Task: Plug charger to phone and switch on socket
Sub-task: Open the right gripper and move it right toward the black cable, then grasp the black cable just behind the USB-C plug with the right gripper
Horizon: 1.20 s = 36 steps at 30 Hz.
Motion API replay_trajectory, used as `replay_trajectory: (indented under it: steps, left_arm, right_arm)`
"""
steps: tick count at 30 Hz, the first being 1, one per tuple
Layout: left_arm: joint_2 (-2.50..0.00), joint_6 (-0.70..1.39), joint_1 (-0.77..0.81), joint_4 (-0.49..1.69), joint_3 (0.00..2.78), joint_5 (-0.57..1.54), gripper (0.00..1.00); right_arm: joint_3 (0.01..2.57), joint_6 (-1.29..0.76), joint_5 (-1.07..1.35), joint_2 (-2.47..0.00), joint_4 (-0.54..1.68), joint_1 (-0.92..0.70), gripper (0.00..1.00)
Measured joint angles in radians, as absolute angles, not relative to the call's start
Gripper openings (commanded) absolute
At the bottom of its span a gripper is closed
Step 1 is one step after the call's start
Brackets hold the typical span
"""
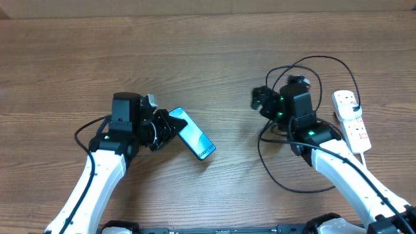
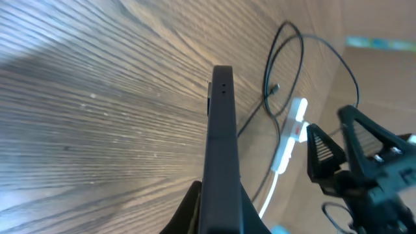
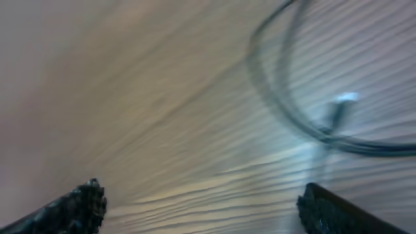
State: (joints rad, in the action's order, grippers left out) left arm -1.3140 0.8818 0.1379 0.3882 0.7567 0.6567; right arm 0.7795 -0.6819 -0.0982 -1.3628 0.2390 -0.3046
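You have a brown table (image 1: pixel 58 58) with fine, streaky wood grain. Toward nine o'clock, the phone (image 1: pixel 193 134) shows a light blue-teal screen with black edges. At three o'clock the socket (image 1: pixel 351 120) is white with small red marks. The charger (image 1: pixel 259 151) is black. The left arm (image 1: pixel 91 188) and right arm (image 1: pixel 351 175) are white with black wrists. Green lights (image 1: pixel 311 135) glow on the right one.
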Motion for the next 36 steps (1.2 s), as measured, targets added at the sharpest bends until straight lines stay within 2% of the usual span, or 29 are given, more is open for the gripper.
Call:
replay_trajectory:
  steps: [1, 2, 9, 17, 20, 24, 31, 33, 36]
  left_arm:
    - [-1.332, 0.881, 0.138, 0.372, 0.757, 0.673, 0.04]
    - [-1.353, 0.879, 0.138, 0.353, 0.757, 0.690, 0.04]
    - [-1.446, 0.883, 0.138, 0.217, 0.756, 0.803, 0.04]
    - [-1.452, 0.888, 0.138, 0.212, 0.756, 0.853, 0.04]
    - [-1.452, 0.889, 0.138, 0.213, 0.756, 0.862, 0.04]
    - [-1.452, 0.894, 0.138, 0.212, 0.756, 0.868, 0.04]
    - [-1.452, 0.944, 0.138, 0.212, 0.756, 0.878, 0.04]
    - [-1.452, 0.957, 0.137, 0.212, 0.756, 0.885, 0.04]
    - [-1.452, 0.968, 0.134, 0.212, 0.756, 0.904, 0.04]
  right_arm:
    - [0.780, -0.671, -0.118, -1.364, 0.249, -0.293, 0.72]
    - [0.780, -0.657, -0.139, -1.367, 0.262, -0.281, 0.71]
    - [0.780, -0.649, -0.200, -1.505, 0.237, -0.262, 0.70]
    - [0.780, -0.692, -0.211, -1.687, 0.147, -0.262, 0.66]
    - [0.781, -0.700, -0.217, -1.724, 0.114, -0.263, 0.57]
    - [0.786, -0.707, -0.226, -1.738, 0.104, -0.262, 0.36]
    - [0.789, -0.708, -0.226, -1.743, 0.127, -0.262, 0.15]
    - [0.793, -0.707, -0.228, -1.743, 0.142, -0.262, 0.06]
    - [0.799, -0.708, -0.226, -1.743, 0.169, -0.262, 0.04]
